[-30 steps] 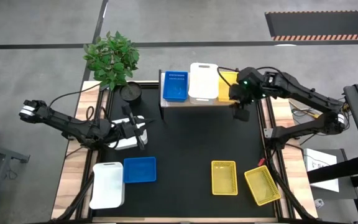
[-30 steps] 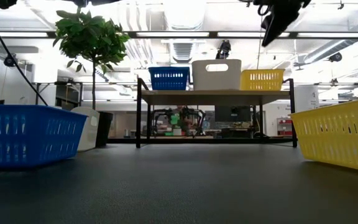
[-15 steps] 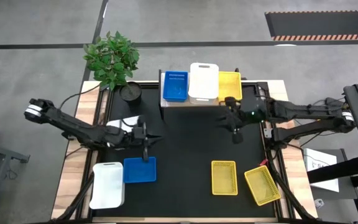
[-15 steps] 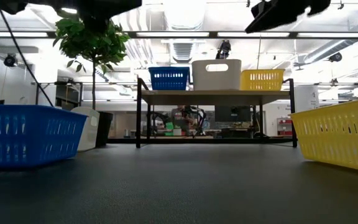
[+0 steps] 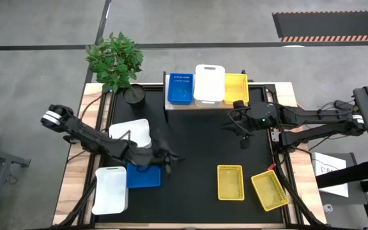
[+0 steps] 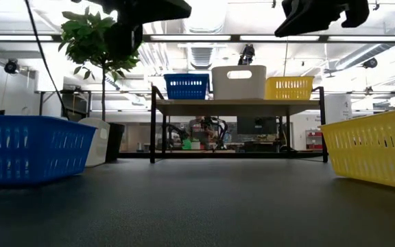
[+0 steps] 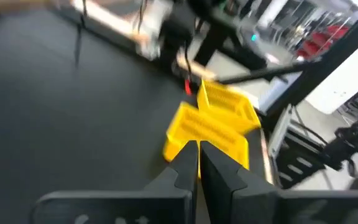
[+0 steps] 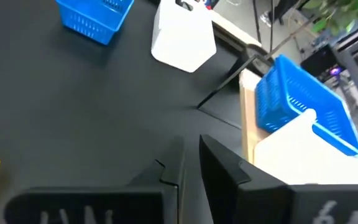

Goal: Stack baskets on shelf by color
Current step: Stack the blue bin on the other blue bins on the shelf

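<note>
The shelf [image 5: 203,105] is being shown at the far edge of the black table mat [image 5: 197,147], with three baskets being carried side by side on its top: a blue basket [image 5: 180,89] on the left, a white basket [image 5: 209,84] in the middle and a yellow basket [image 5: 236,87] on the right. In the low view the same three are being seen in a row on the shelf [image 6: 235,104].

The left gripper [image 5: 168,160] is being held above the mat, just beside the far right corner of a loose blue basket [image 5: 143,176]. Its fingers are being kept pressed together with nothing between them, as the left wrist view is showing [image 7: 197,163]. A white basket [image 5: 110,190] is lying just left of that blue one, touching it, and another white basket [image 5: 131,131] is sitting behind the left arm.

The right gripper [image 5: 243,136] is being held over the mat in front of the shelf's right end, its fingers being kept nearly together and empty [image 8: 190,163].

Two yellow baskets are lying near the front right of the mat: one straight [image 5: 230,182], the other tilted [image 5: 269,190] just to its right. A potted plant [image 5: 117,61] is standing at the far left corner.
</note>
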### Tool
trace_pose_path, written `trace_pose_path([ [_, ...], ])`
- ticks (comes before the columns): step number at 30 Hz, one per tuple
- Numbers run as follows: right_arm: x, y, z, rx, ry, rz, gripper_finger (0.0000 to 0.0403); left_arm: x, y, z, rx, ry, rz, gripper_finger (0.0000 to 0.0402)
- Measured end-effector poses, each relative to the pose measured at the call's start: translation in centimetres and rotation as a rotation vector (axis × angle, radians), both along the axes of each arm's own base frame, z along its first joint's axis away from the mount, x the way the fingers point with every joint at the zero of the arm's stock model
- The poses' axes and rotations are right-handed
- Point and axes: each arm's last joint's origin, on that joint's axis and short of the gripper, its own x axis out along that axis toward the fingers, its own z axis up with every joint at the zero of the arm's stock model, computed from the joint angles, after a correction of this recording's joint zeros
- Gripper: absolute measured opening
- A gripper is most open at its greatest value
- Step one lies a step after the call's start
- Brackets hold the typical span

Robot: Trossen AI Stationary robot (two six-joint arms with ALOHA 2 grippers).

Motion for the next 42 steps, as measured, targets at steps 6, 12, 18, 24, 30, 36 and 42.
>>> trace_pose_path([
  [6, -1.0, 0.0, 0.5, -0.026, -0.017, 0.015, 0.0038, 1.7, -3.2, 0.1, -0.307, 0.282, 0.076, 0.0000],
  [12, -1.4, 0.1, 0.2, -0.038, 0.016, 0.024, 0.0038, 2.6, -5.4, 0.1, -0.628, 0.762, 0.178, 0.0000],
  [18, -1.5, 0.1, 0.1, -0.039, 0.036, 0.026, 0.0038, 2.3, -6.0, 1.6, -0.805, 1.126, 0.494, 0.0000],
  [24, -1.6, 0.1, -0.3, -0.035, 0.060, 0.025, 0.0038, 3.2, -6.3, -0.2, -0.761, 1.184, 0.560, 0.0000],
  [30, -1.6, 0.1, -0.3, -0.034, 0.062, 0.025, 0.0038, 3.3, -5.8, -0.8, -0.627, 1.127, 0.574, 0.0008],
  [36, -1.6, 0.1, -0.6, -0.016, 0.072, 0.016, 0.0038, 3.1, -5.2, -1.2, -0.565, 1.153, 0.556, 0.0074],
  [42, -1.9, 0.1, -0.7, -0.010, 0.068, 0.013, 0.0038, 2.8, -4.4, -3.2, -0.531, 1.140, 0.652, 0.0153],
])
